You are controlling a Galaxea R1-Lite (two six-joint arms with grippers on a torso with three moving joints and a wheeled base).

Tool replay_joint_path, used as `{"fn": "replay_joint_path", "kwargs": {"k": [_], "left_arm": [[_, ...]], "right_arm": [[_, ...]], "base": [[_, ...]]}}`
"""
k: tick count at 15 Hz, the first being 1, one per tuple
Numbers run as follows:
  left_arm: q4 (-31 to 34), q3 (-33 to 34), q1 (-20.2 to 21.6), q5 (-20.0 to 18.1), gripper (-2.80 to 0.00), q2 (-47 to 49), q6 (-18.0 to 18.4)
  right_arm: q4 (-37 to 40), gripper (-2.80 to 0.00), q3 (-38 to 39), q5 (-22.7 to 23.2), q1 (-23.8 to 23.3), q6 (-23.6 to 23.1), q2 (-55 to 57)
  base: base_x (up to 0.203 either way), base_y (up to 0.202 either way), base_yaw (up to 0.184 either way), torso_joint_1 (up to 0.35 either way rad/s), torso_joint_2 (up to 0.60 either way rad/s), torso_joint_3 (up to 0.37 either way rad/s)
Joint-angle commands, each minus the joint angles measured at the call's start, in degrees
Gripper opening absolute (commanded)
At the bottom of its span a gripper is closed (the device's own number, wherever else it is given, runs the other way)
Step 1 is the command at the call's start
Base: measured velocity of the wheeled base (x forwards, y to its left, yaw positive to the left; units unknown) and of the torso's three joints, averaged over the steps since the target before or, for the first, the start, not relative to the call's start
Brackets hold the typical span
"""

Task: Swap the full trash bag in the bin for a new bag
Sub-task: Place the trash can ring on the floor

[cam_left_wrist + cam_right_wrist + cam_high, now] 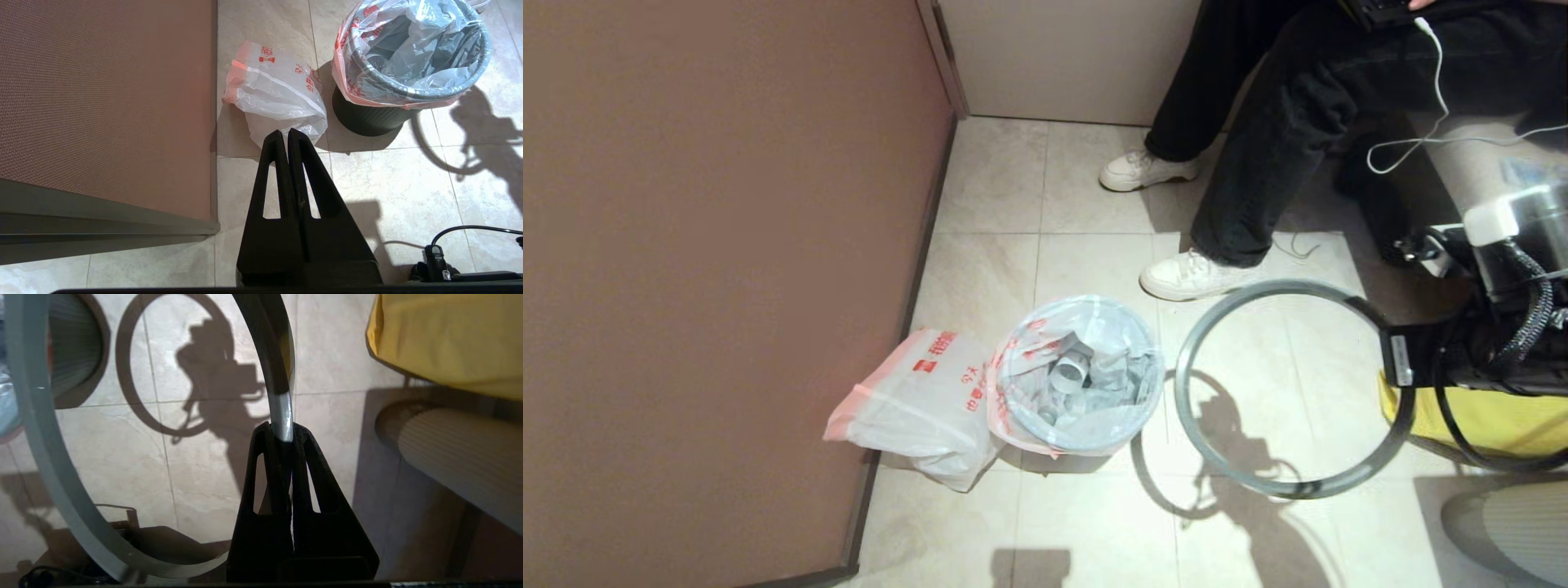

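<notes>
Beige tiled floor (1094, 523), bounded by a brown partition wall (719, 278) along its left edge. A seated person's dark trousers (1274, 122) and white sneakers (1192, 276) occupy the far right part of the floor.

Bin (367, 118): black, round, standing on the floor near the wall edge. The full trash bag (1078, 376) lines it, pink-red rim band folded out over the bin's lip; clear bottle shapes visible inside from above. No hoop on the bin at present.

New bag (923, 400): lies slumped on the floor between the wall and the bin, touching the bin's left side. Red logo and red characters face up; creased, pink-red band at the wall end.

Grey hoop (1290, 384): off the bin, held above the floor to the bin's right, its ring shadow falling on the tiles beside the bin. Right gripper (282, 435): jaws pinched tight on the hoop's rim at its right side, the grey band running out from between the fingertips. In the head view the right arm (1486, 327) enters from the right edge.

Yellow bag (1486, 416): under the right arm, at the floor's right edge. A ribbed beige cylinder (457, 457) lies just beside it.

Left gripper (284, 136): hangs above the floor on the near side of the new bag, fingers pressed together, holding nothing.
</notes>
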Motion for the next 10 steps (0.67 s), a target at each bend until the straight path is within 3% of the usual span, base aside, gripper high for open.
{"fn": "replay_joint_path", "kwargs": {"k": [1,5,10], "left_arm": [[-0.01,0.00,-0.06,-0.01,-2.80,0.04,0.05],[0.07,0.00,0.01,-0.01,-2.80,0.04,0.05],[-0.01,0.00,0.01,-0.01,-2.80,0.04,0.05]], "right_arm": [[-2.84,-2.80,4.82,2.20,-5.29,0.11,-1.45],[-16.76,-2.80,10.88,5.00,-12.06,-0.08,7.90],[-29.40,-2.80,11.31,7.08,-15.19,-0.24,22.96]], "base": [[0.000,0.000,0.000,0.000,0.00,0.000],[0.000,0.000,0.000,0.000,0.00,0.000],[0.000,0.000,0.000,0.000,0.00,0.000]]}}
